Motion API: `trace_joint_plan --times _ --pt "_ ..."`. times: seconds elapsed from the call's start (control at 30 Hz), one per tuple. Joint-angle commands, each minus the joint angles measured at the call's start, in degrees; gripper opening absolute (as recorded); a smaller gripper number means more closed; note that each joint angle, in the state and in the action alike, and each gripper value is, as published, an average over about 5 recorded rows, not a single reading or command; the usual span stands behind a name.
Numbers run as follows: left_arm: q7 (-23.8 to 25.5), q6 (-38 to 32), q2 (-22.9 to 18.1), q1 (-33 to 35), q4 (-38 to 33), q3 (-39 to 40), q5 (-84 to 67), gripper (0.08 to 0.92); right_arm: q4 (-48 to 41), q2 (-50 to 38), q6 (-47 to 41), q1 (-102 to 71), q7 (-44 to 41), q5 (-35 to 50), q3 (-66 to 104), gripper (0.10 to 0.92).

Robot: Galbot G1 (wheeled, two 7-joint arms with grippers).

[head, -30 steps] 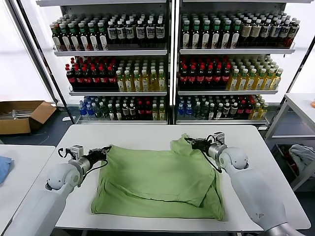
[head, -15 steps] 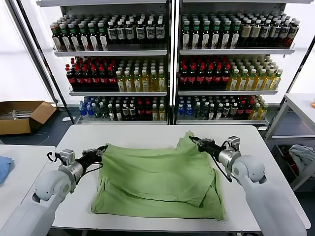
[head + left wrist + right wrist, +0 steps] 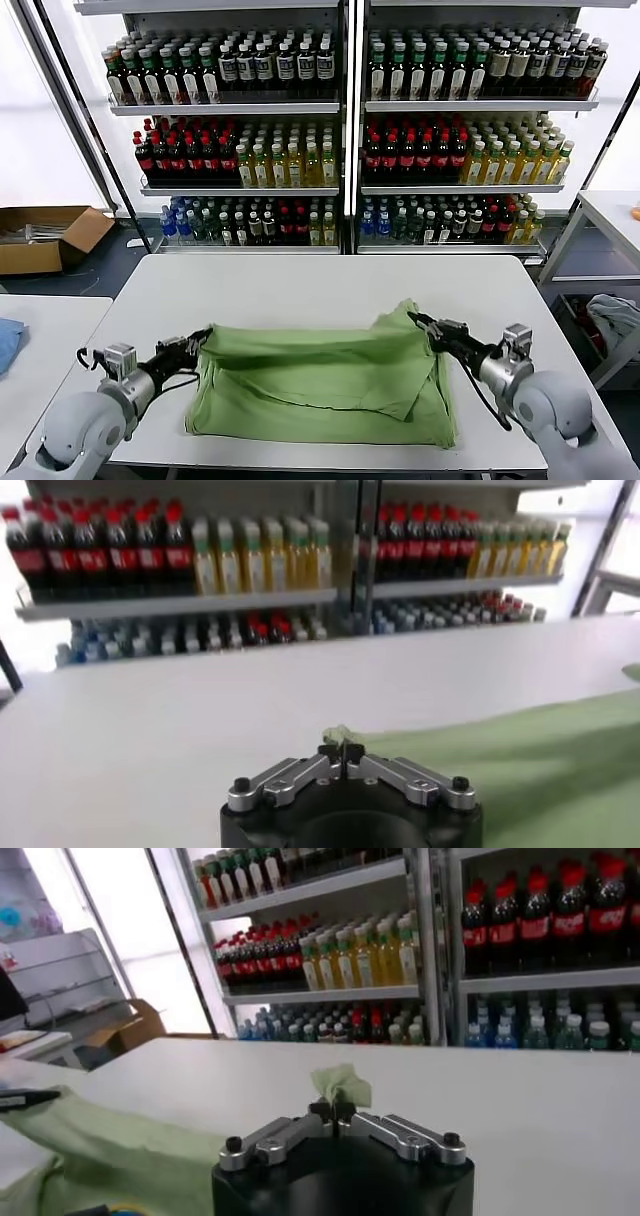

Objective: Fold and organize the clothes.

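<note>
shirt (image 3: 320,375): 1; left gripper (image 3: 197,345), right gripper (image 3: 422,322): 2, both pinching it

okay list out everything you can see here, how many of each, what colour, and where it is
polo shirt: one, light green, lying partly folded on the near half of the table, pinched at both far corners
table: one, white, in front of the robot
bottle shelves: two racks, rows of bottles with dark, red, yellow and blue tones, behind the table
cardboard box: one, brown, on the floor at far left
blue cloth: one, on the side table at left edge
grey-white cloth bundle: one, low at right edge
left gripper: one, black, jaws shut on the shirt's left corner
right gripper: one, black, jaws shut on the shirt's right corner
</note>
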Motion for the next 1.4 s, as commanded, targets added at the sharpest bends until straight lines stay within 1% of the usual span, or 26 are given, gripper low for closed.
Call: trace_joint_plan --times 0.03,0.2,0.3,0.4,0.53,0.63,0.77,0.9,0.93,1.03,1.17,1.27,1.4 --pt "3.2 -0.3 -1.3 13.2 -2.6 -2.4 7.2 0.088 6.5 1.6 0.8 -17.8 0.4 -4.4 5.2 0.106" --pt "3.5 0.5 -1.3 13.7 -3.1 -3.7 9.9 0.088 5.2 1.1 1.5 -15.7 2.4 -5.7 6.0 0.115" --pt "2.9 1.2 -0.8 13.7 -3.4 -5.8 10.4 0.099 3.4 0.5 3.7 -12.8 3.1 -5.7 7.9 0.172" --pt "2.1 1.4 -0.4 14.0 -3.7 -9.2 9.9 0.16 1.1 -0.2 7.6 -10.4 3.4 -4.9 10.9 0.258" --pt "0.2 1.2 -1.1 14.3 -5.2 -13.1 7.2 0.28 -0.7 -0.5 12.8 -9.8 3.4 -2.5 15.1 0.379" --pt "-3.1 0.8 -3.4 14.2 -7.7 -13.4 5.2 0.367 -0.8 0.5 16.1 -10.9 3.6 -2.1 16.9 0.466" --pt "-8.8 -0.1 -8.6 14.2 -10.6 -10.2 3.8 0.479 -0.2 2.3 18.5 -12.7 3.9 -2.1 17.4 0.579" --pt "-14.6 -0.6 -14.2 14.7 -11.5 -6.0 4.0 0.592 0.2 2.6 18.9 -13.7 3.1 -2.6 16.8 0.691" --pt "-15.5 -0.6 -15.1 14.9 -11.6 -5.1 4.3 0.627 0.2 2.6 18.9 -13.7 3.1 -2.7 16.5 0.725" --pt "-17.5 -0.6 -17.3 15.3 -11.1 -3.1 6.7 0.713 -0.1 2.6 19.0 -13.3 3.0 -2.8 15.8 0.794" --pt "-17.0 -0.9 -19.2 15.9 -9.2 -2.0 10.9 0.802 -0.3 2.6 18.9 -12.8 3.1 -2.4 15.0 0.821" --pt "-16.4 -1.7 -20.0 16.2 -8.0 -1.9 12.1 0.82 -0.3 2.6 18.9 -12.6 3.2 -2.0 14.9 0.822" --pt "-16.0 -2.8 -20.6 16.4 -7.3 -1.4 13.1 0.815 -0.5 2.5 19.1 -12.7 3.4 -0.8 15.1 0.823"
